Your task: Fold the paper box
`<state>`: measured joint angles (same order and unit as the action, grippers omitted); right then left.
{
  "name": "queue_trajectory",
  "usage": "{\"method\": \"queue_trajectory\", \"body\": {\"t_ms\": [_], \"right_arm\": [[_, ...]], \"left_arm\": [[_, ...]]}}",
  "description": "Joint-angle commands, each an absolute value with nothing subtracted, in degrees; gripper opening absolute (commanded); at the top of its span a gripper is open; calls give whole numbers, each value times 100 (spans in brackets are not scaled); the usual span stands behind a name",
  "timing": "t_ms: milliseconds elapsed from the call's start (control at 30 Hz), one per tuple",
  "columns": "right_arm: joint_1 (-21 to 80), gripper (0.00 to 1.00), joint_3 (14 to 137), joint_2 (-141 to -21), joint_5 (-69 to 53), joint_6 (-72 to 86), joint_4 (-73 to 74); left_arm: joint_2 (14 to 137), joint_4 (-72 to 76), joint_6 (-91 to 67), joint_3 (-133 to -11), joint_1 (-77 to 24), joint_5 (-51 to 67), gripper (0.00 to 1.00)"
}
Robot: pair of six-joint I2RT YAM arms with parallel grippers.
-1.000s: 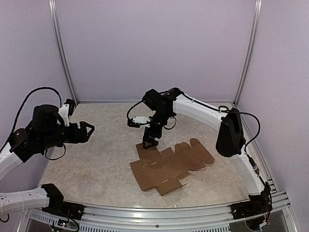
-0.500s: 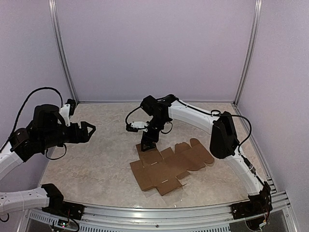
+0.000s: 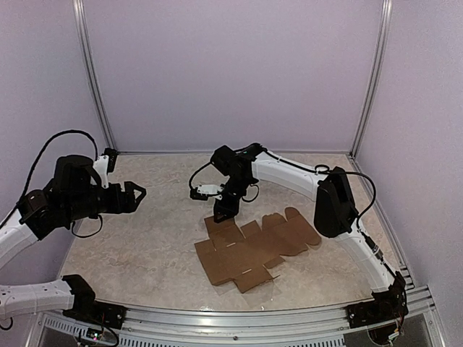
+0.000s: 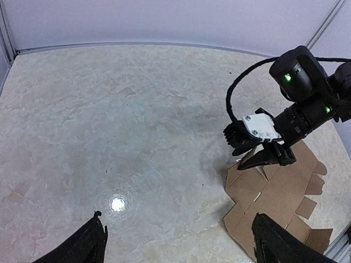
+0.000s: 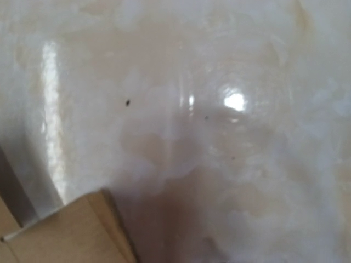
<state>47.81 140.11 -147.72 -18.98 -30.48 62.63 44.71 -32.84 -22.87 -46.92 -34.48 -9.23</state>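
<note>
Lilac wall panels [image 3: 231, 72], smooth and matte, enclosed the cell between aluminium corner posts [image 3: 92, 79]. Underfoot of the arms, the table [image 3: 145, 246] had a glossy cream-and-beige marbled finish carrying a bright lamp glare.

Item inspected: the paper box [image 3: 253, 249], plain brown matte cardboard. It lay unfolded as a flat die-cut sheet on the table, right of centre and toward the near edge. It was made up of square panels with short slit cuts, narrow flaps, and rounded tabs at its right end.

Over the sheet's far left corner, the right gripper [image 3: 221, 212] pointed steeply downward, close to the flap edge; contact could not be confirmed. Whether its jaws were spread or closed could not be told. Its own camera gave only blurred table and one cardboard corner.

Well left of the sheet, the left gripper [image 3: 137, 194] hung over bare table. Its black tapered fingers [image 4: 90, 246] were spread wide with nothing between them.
</note>
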Motion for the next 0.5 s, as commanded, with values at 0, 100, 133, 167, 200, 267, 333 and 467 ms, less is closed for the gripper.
{"method": "queue_trajectory", "body": {"t_ms": [0,100,133,167,200,267,333,467], "right_arm": [[4742,24,13853,-14427,-1823,-3040,6336],[4742,11,13814,-14288,-1766,-3006,6298],[4738,8,13790,-14248,-1752,-2989,6266],[4744,6,13771,-14197,-1738,-2974,6240],[4740,3,13748,-14155,-1716,-2950,6205],[4740,0,13694,-14046,-1629,-2861,6135],[4740,0,13636,-13939,-1455,-2707,6027],[4720,0,13414,-13700,-1125,-2205,5826]], "left_arm": [[4499,-3173,-2277,-4636,-3411,-880,90],[4516,-3170,-2259,-4647,-3410,-902,90],[4522,-3156,-2251,-4641,-3410,-905,90],[4526,-3148,-2250,-4641,-3410,-913,90],[4526,-3135,-2250,-4649,-3410,-921,90],[4543,-3122,-2241,-4664,-3410,-916,90],[4552,-3103,-2233,-4675,-3410,-918,90],[4613,-3038,-2207,-4730,-3410,-921,90]]}}
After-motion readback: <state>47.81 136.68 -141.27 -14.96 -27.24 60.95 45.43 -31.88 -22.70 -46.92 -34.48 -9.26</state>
